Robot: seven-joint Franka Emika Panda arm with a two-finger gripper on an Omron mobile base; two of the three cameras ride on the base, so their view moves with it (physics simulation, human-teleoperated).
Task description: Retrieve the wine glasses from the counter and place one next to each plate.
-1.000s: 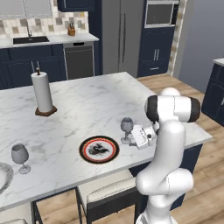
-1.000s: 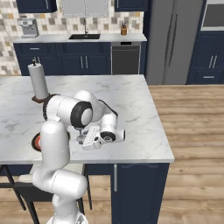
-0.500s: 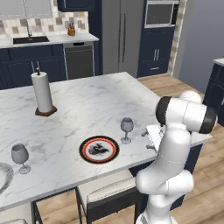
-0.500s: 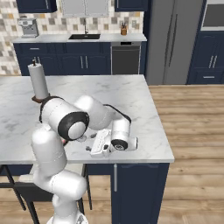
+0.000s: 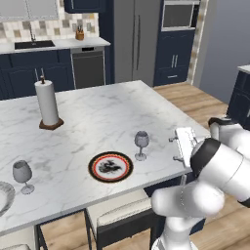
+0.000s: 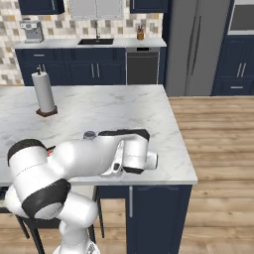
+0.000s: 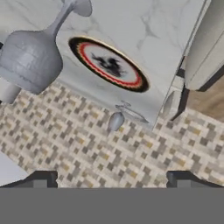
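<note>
Island tabletop [image 5: 112,117], white marble. One wine glass [image 5: 141,144] stands upright, stem vertical, foot on the marble, just right of the red-rimmed plate [image 5: 111,166], a small gap between them. Second wine glass [image 5: 22,176] also upright near the left front edge, just beside the white plate [image 5: 4,196], which is cut off by the frame edge. The two plates are well apart, both close to the front edge.

Gripper [image 5: 181,145] sits at the right front corner of the tabletop, right of the nearer glass and apart from it. Jaws released, spread wide, nothing between them. In the hand view the fingertips [image 7: 41,177] rise at the bottom with an empty gap; that view is rolled, so the glass [image 7: 30,57] appears bowl-down, with the red-rimmed plate [image 7: 108,64] next to it.

Paper-towel roll [image 5: 48,104] upright on its base at the back left, well apart from the glasses. The marble between roll and plates is bare. Stool [image 5: 122,217] under the front edge below the red-rimmed plate. Arm body overhangs the front edge in the right base view; the back counter with sink [image 6: 95,41] is far behind.
</note>
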